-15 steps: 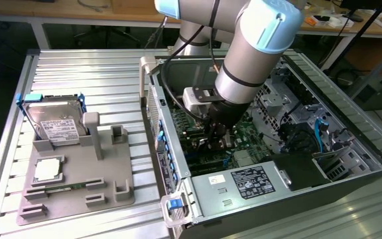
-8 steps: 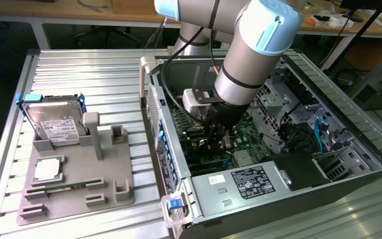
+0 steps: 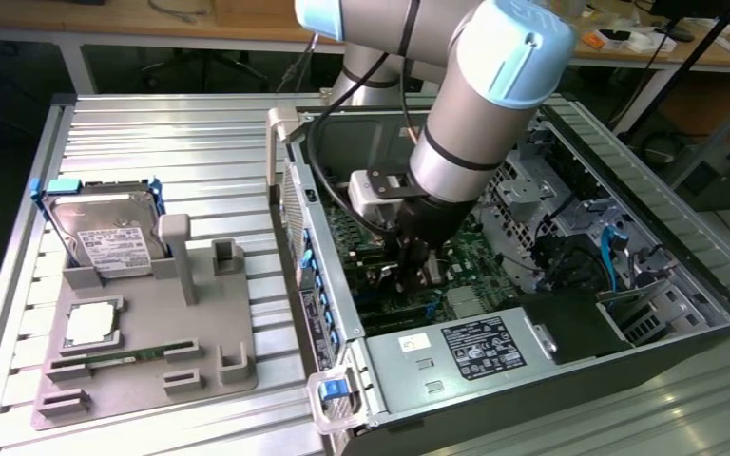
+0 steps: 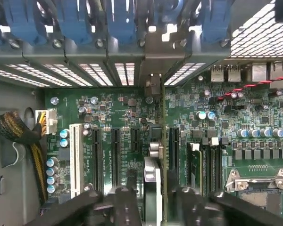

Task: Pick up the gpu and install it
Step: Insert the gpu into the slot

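The arm is reaching down into the open computer case (image 3: 701,328), and the gripper (image 4: 153,205) is straddling the gpu (image 4: 152,181); whether it is clamping the card or letting go I cannot tell. The gpu is standing on edge on the motherboard (image 4: 108,113), in line with one of the long black slots, its metal end bracket (image 4: 153,87) running up to the rear wall of the case under the row of blue clips.

The card is looking stiff and fairly light, but fragile; the bare board and its small parts are not for squeezing, so the flat faces near the upper edge, where the gripper is sitting, are seeming the safest hold; pressing down unevenly is likely to tilt it in the slot.

Counting: one arm; one gpu; one case; one power supply (image 3: 467,347). On the exterior view's left a grey holder (image 3: 201,351) is carrying one hard drive (image 3: 105,237), one square processor chip (image 3: 92,323) and one thin memory stick (image 3: 124,358).
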You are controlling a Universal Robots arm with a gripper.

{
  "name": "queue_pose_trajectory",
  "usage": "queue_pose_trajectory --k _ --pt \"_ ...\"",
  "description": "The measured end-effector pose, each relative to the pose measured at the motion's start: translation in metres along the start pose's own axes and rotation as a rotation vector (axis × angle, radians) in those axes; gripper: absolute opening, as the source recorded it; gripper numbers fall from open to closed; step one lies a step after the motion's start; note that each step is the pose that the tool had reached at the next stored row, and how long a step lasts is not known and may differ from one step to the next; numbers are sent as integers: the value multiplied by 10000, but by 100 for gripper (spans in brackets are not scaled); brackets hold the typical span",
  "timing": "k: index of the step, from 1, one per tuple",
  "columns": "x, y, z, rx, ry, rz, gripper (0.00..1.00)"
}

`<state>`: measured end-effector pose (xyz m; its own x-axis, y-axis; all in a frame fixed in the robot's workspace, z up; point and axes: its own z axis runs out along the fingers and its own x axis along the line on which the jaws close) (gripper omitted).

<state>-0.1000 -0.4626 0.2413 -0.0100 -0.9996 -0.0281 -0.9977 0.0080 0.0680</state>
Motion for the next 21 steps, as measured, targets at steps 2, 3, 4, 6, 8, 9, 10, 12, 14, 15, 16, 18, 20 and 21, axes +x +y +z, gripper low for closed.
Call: queue_pose_trajectory --k 2,3,4,6,8,9,10,12,14,15,16,18,20,21 --pt "-2 5 -81 -2 4 -1 46" --pt "-4 9 -136 -1 2 -1 53" --pt "-5 12 -185 -1 1 -1 53" --pt "-8 19 -281 -2 2 -1 53" --pt "-10 25 -370 -1 1 -1 53" --pt "-11 28 -415 -1 1 -1 53" --pt "-13 31 -460 -1 1 -1 53" --pt "-16 37 -552 -1 0 -1 53" --pt "-18 43 -642 0 1 -2 52" --pt "-18 43 -648 12 -15 -5 45" --pt "-18 43 -648 11 -12 -4 38" --pt "-18 44 -648 12 -14 -3 33" --pt "-18 44 -648 12 -15 -3 20" --pt "-18 44 -648 12 -14 -3 14"
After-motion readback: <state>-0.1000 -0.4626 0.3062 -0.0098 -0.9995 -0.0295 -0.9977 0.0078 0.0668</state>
